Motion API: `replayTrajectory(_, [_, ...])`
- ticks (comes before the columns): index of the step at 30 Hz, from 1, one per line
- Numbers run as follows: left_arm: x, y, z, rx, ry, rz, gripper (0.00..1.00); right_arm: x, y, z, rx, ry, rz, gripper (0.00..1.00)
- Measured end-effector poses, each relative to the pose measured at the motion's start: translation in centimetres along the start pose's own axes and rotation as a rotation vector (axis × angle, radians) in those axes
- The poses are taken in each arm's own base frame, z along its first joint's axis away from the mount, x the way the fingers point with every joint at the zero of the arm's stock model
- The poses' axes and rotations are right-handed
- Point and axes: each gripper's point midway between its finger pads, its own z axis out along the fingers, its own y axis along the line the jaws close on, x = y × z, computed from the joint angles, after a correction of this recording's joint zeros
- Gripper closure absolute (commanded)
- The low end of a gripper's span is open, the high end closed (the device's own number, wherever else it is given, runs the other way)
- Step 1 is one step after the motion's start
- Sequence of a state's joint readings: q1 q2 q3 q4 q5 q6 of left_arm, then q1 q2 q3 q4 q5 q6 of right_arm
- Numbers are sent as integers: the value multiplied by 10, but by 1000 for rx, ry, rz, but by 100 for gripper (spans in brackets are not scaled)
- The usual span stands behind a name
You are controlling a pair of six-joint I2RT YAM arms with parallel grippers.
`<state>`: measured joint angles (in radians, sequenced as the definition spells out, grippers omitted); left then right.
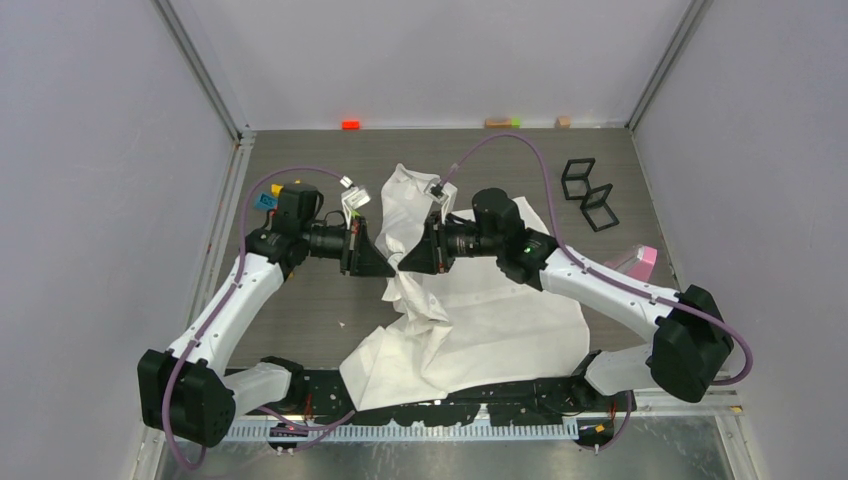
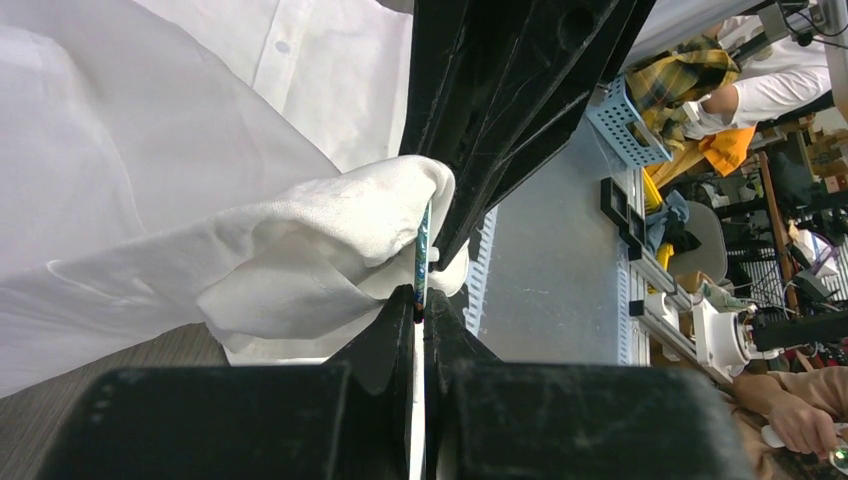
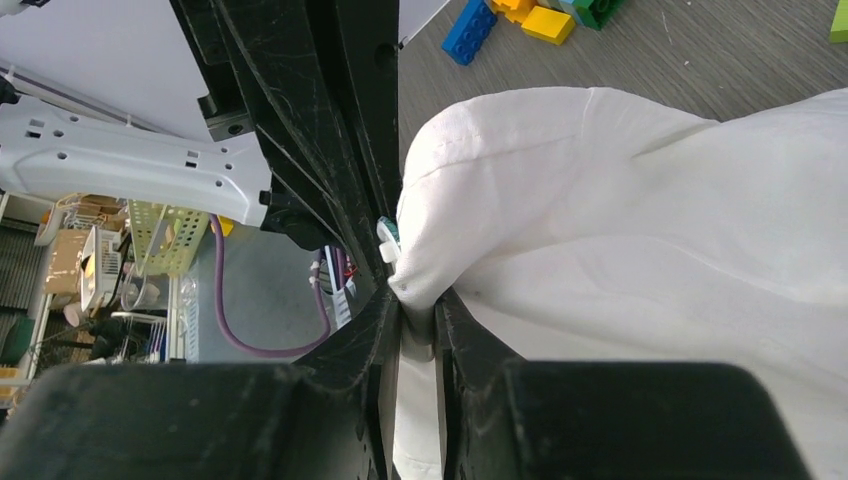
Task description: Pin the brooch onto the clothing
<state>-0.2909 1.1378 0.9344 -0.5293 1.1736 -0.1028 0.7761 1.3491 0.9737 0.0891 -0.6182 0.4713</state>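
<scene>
The white shirt (image 1: 470,320) lies crumpled in the middle of the table, one fold lifted between the two grippers. My right gripper (image 3: 418,305) is shut on that fold of shirt (image 3: 620,200). My left gripper (image 2: 421,305) is shut on the brooch (image 2: 423,250), a thin flat disc seen edge-on with a blue-green face, pressed against the bunched fabric (image 2: 330,240). In the right wrist view a bit of the brooch (image 3: 386,238) shows beside the fold. From above, the two grippers (image 1: 398,258) meet tip to tip over the shirt.
Two black wire cube frames (image 1: 588,193) stand at the back right. A pink thing (image 1: 643,258) lies by the right arm. Small coloured blocks (image 1: 350,125) sit along the back wall; toy bricks (image 3: 520,20) lie on the table by the left arm.
</scene>
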Motion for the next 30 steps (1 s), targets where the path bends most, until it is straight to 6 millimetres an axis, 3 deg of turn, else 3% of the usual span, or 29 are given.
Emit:
replayTrajectory(7, [-1,7,0,-32,-2,7,100,-2,-9,4,51,-9,44,99])
replayTrajectory(30, [-2,23,0,-118,-5,31,100,-3,-21,8,126,-53,64,99])
